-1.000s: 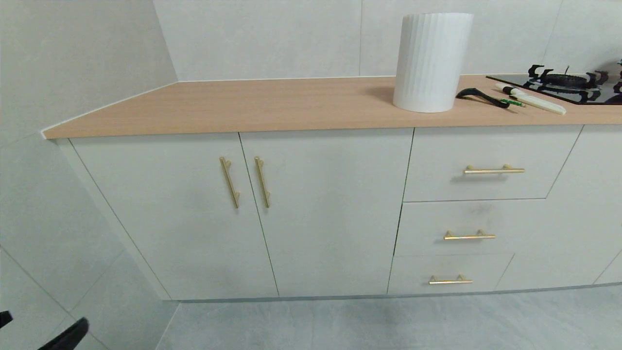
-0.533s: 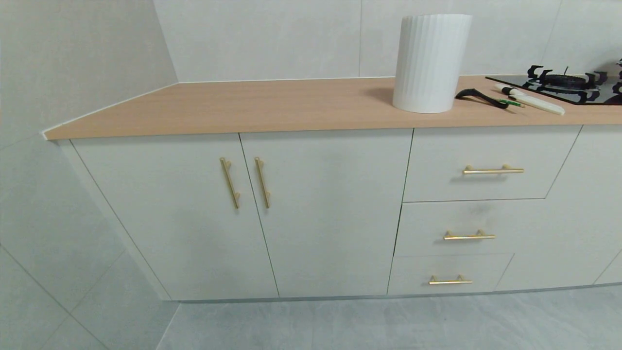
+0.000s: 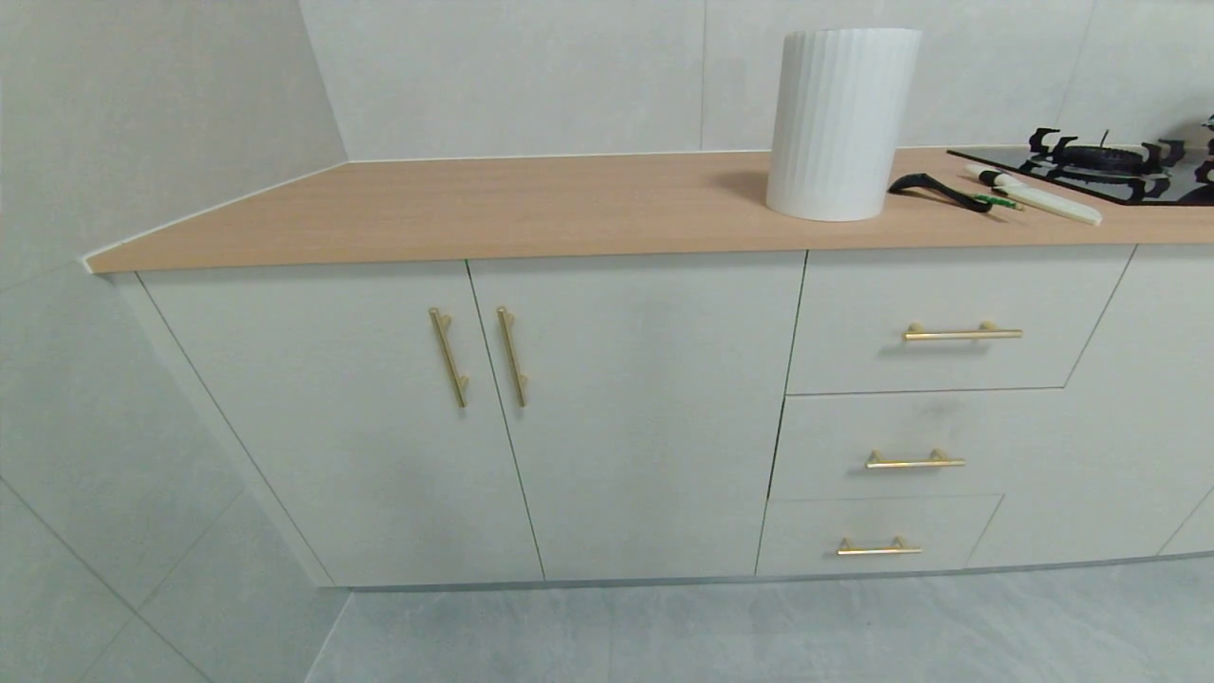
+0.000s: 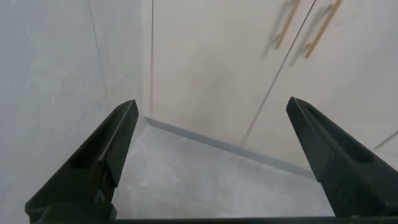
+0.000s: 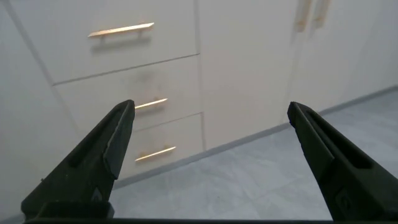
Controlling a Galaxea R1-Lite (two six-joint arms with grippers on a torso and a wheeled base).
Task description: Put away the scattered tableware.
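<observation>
- Head view: the scattered tableware lies toward the right end of the wooden countertop (image 3: 531, 204). A black utensil (image 3: 934, 190) sits just beside the white ribbed canister (image 3: 839, 123), and a long white-handled utensil (image 3: 1039, 201) lies near it, close to the stove (image 3: 1110, 166). A small green-marked piece between the 2 is too small to identify. Below the counter, the 2 cabinet doors (image 3: 379, 427) and 3 drawers (image 3: 948, 365) are all shut. Nothing looks lifted or stowed, so I judge the task to be at its opening step — the approach.
- Left wrist view: the left gripper (image 4: 210, 106) is spread wide with nothing between its fingers. It hangs low, facing the foot of the cabinet and the floor (image 4: 205, 180), well apart from the tableware.
- Right wrist view: the right gripper (image 5: 210, 106) is likewise spread and empty, looking at the drawer fronts from low down. It is on the tableware's side, so it seems the likelier arm to use. The next move calls for raising it to counter height and lining its fingers across a utensil handle. Both pieces lie flat, so a low, careful pinch is needed. Whether they belong in the canister or a drawer I cannot tell.
</observation>
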